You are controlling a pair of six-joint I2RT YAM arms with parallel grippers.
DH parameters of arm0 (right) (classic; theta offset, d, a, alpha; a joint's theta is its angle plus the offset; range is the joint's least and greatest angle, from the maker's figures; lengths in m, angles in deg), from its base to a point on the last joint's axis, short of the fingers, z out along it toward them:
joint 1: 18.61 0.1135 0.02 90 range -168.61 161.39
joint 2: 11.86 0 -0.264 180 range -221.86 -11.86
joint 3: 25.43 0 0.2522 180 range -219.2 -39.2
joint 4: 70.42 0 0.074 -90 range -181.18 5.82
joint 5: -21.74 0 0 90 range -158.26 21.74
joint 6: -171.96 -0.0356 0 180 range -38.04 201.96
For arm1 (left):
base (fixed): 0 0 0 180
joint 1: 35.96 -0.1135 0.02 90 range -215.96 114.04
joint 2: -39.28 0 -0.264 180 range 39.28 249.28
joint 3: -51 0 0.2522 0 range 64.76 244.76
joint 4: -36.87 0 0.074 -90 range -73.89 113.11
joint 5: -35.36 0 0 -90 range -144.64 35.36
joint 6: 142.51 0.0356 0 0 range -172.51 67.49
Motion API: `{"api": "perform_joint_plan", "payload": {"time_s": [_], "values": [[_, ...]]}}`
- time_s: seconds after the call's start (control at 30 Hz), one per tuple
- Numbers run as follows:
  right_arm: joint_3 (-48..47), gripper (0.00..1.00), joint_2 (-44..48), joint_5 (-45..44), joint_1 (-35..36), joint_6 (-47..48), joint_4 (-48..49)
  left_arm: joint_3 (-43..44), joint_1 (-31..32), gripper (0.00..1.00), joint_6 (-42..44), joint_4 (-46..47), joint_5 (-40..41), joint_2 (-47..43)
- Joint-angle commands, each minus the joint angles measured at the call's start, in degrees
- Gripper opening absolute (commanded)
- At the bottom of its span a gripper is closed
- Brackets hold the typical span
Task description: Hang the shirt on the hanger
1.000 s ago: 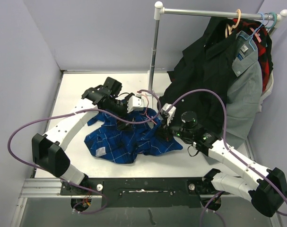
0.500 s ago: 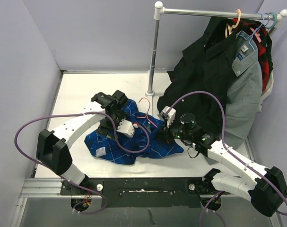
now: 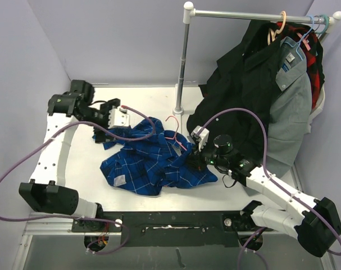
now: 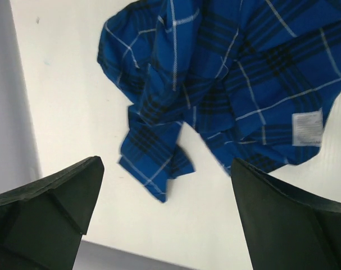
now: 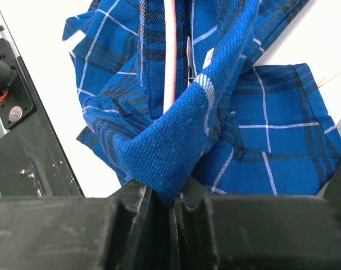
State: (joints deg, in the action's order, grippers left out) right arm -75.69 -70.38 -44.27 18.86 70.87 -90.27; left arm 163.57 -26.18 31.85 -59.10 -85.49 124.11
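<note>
While crumpled, shirt (image 5: 176,140) in right gripper (image 5: 169,203)

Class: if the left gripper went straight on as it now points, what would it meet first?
Probably a loose corner of the shirt, seen ahead of the open left gripper. Depth is unclear, so perhaps the table beside it.

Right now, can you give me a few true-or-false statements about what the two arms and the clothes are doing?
The right end effector pinches a fold of the blue shirt. True.
The left end effector is shut on the shirt. False: it is open, holding nothing.
The pink hanger hangs from the rail. False: it lies among the shirt's folds on the table.
A grey shirt hangs from the rail. True.
</note>
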Motion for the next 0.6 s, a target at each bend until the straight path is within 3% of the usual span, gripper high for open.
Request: {"api": "perform_joint_plan", "payload": {"time_s": [0.0, 0.2, 0.43, 0.57], "values": [[0.4, 0.00, 2.4, -0.1, -0.5, -0.3, 4.6, -10.8, -10.6, 0.98, -0.8, 7.3, -18.0, -2.6], [0.0, 0.00, 2.3, -0.1, -0.8, -0.8, 4.2, -12.9, -21.0, 0.98, 5.1, -2.6, -28.4, 5.0], [-1.9, 0.00, 3.6, 2.0, -0.7, -0.3, 1.2, -20.4, -18.6, 0.98, -5.5, 19.2, -37.0, 5.8], [-4.8, 0.00, 4.5, 0.9, -0.7, 1.4, -3.2, -17.7, -14.3, 0.97, -3.8, 20.0, -36.6, 12.7]]}}
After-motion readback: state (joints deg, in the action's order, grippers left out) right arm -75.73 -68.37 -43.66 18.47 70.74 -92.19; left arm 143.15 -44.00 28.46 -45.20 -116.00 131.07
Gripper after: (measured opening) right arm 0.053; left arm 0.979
